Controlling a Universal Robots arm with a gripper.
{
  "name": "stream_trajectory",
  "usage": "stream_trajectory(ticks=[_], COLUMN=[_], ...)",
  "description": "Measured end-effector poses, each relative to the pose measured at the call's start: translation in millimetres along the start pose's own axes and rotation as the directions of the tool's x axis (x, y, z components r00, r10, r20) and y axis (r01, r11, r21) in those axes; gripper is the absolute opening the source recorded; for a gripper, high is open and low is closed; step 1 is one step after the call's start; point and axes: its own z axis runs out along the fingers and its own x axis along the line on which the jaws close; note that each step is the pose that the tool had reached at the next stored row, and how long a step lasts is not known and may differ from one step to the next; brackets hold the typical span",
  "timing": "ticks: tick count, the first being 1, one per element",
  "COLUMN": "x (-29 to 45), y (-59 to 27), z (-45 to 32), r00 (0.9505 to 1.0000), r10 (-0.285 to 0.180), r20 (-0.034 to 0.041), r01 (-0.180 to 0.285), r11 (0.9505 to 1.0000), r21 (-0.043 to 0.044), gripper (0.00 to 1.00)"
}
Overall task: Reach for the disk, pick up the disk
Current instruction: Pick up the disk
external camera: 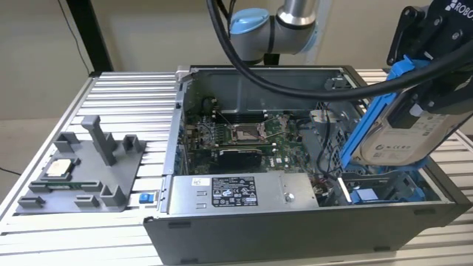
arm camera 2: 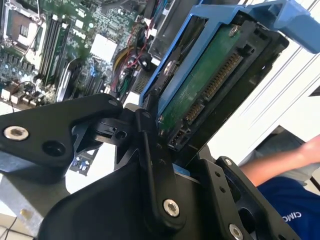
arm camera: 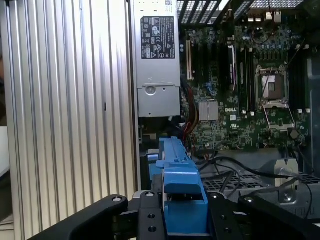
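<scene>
Disk (external camera: 402,130) clamped in tool (external camera: 432,100), lifted above computer case (external camera: 296,233); long axis steeply tilted, toward 1 o'clock.

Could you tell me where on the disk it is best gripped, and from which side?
By its flat faces, as the tool holds it now: the disk is thin, so fingers close across its flat faces from its upper end, above the computer case.

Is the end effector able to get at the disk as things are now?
Yes, apparently: the end effector is already closed on the disk, holding it tilted above the open case, with nothing between them.
</scene>
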Motion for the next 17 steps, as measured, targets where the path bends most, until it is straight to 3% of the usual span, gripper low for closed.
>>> stream_trajectory(ticks=[17], x=[-2.1], y=[-30.2], z=[0.5], r00=[1.0], r10=[0.0], r20=[0.0], r01=[0.0], r11=[1.0], r21=[0.0], gripper=[0.0])
